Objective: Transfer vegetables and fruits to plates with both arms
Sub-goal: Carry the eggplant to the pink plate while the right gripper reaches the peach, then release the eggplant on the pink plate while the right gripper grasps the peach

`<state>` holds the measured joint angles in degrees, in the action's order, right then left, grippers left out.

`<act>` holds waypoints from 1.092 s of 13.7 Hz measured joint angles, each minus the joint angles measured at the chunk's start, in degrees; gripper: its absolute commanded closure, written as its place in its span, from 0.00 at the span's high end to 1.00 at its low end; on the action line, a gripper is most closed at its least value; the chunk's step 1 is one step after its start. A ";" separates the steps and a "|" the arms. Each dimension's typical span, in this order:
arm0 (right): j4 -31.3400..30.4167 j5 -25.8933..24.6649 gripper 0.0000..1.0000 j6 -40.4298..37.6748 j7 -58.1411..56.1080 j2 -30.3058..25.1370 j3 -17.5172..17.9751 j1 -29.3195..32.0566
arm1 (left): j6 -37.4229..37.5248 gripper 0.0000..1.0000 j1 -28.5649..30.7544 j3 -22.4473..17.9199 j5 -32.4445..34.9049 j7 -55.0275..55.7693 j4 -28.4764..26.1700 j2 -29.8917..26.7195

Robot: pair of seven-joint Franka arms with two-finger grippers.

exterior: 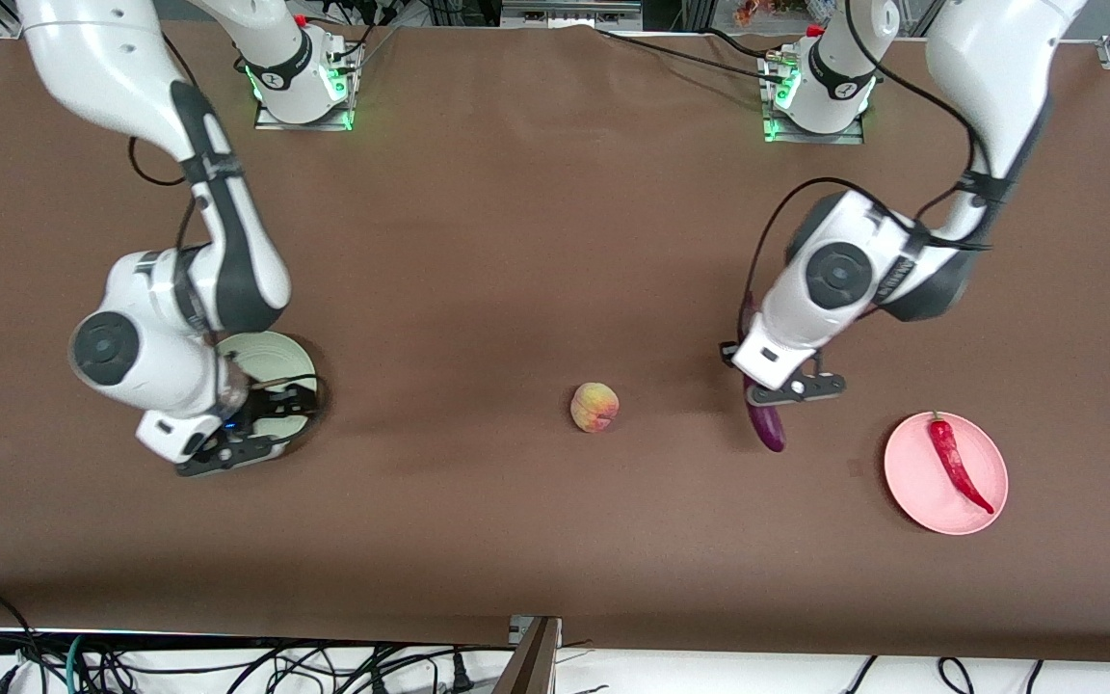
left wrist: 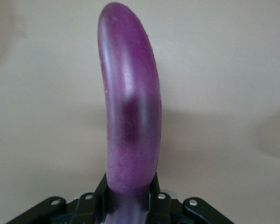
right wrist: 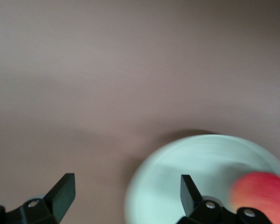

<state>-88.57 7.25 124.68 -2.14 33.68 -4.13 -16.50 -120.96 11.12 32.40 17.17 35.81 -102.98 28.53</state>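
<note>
Brown table (exterior: 516, 241), four produce items and two plates. Left pincer (exterior: 791, 390) is sitting toward the left arm's end of the table, its fingers (left wrist: 156, 200) closing on the stem end of the purple eggplant (left wrist: 130, 116), whose free tip is pointing toward the edge nearest the front camera; the eggplant is lifted off the table. Pink plate (exterior: 902, 463) is lying beside it, closer to the left arm's end, with the red chili pepper (exterior: 958, 467) lying on it. Peach (exterior: 594, 407) is resting on the table near the middle. Right pincer (right wrist: 126, 196) is hanging over the pale green plate (right wrist: 186, 172) at the right arm's end, its fingers (right wrist: 63, 193) standing wide and holding nothing. Round red fruit (right wrist: 261, 196) is lying on the green plate.
</note>
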 measured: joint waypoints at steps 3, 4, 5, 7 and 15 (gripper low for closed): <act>2.18 -0.07 0.99 1.81 18.86 -0.02 1.98 -8.33 | 7.12 0.00 5.92 -0.15 -0.92 -10.45 6.48 0.54; 2.70 -0.09 0.99 3.81 23.80 0.34 2.01 -11.07 | 7.65 0.00 8.15 -0.23 -1.12 -12.48 8.29 1.23; 3.06 -0.09 0.99 6.17 27.26 0.92 2.02 -13.27 | 7.81 0.00 9.92 -0.64 -1.22 -13.31 9.99 2.25; 3.25 -0.09 0.99 11.70 31.20 2.81 1.99 -16.57 | 7.96 0.00 11.84 -4.37 -1.69 -14.35 13.91 5.16; 6.00 -5.68 0.99 29.78 41.53 13.74 0.87 -25.02 | 7.13 0.99 13.77 -8.20 -2.47 -18.12 23.17 17.88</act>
<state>-82.58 1.58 154.46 39.39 47.42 -3.26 -41.52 -113.83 24.89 24.20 14.70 17.69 -79.81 46.41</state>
